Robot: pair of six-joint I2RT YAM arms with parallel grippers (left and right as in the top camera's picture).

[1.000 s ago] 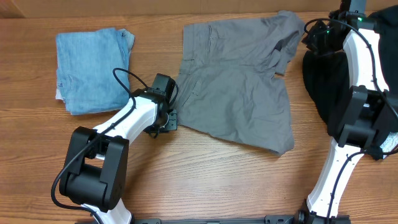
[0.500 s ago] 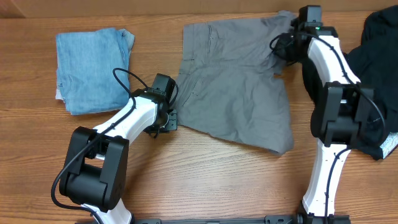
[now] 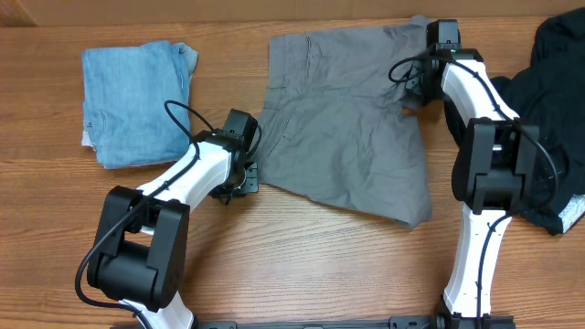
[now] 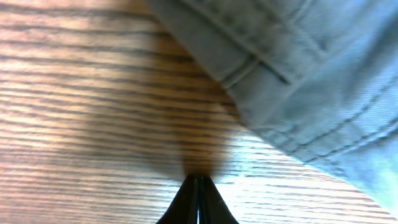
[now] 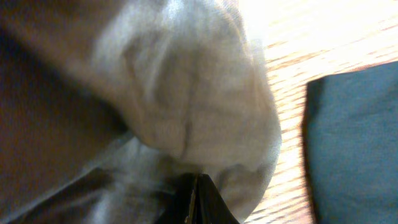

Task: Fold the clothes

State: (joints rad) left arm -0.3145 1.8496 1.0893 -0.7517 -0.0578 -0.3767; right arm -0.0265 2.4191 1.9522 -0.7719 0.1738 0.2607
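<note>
The grey shorts [image 3: 347, 128] lie spread flat in the middle of the table, with a rumpled fold at the far right corner. My left gripper [image 3: 247, 178] rests on bare wood just off their near left edge. In the left wrist view it [image 4: 198, 180] is shut with nothing in it, and the stitched hem [image 4: 311, 74] lies ahead to the right. My right gripper [image 3: 413, 82] sits over the rumpled far right corner. In the right wrist view it [image 5: 196, 180] is shut, its tip against bunched grey fabric [image 5: 186, 93]. No cloth shows between the jaws.
A folded light-blue denim garment [image 3: 137, 102] lies at the far left. A black garment [image 3: 548, 110] is heaped at the right edge, close beside the right arm, and shows in the right wrist view as a dark panel [image 5: 354, 143].
The right arm has swung left from over the black garment to the shorts' far right corner, its jaws closing on the way. The left arm and the shorts have not moved.
</note>
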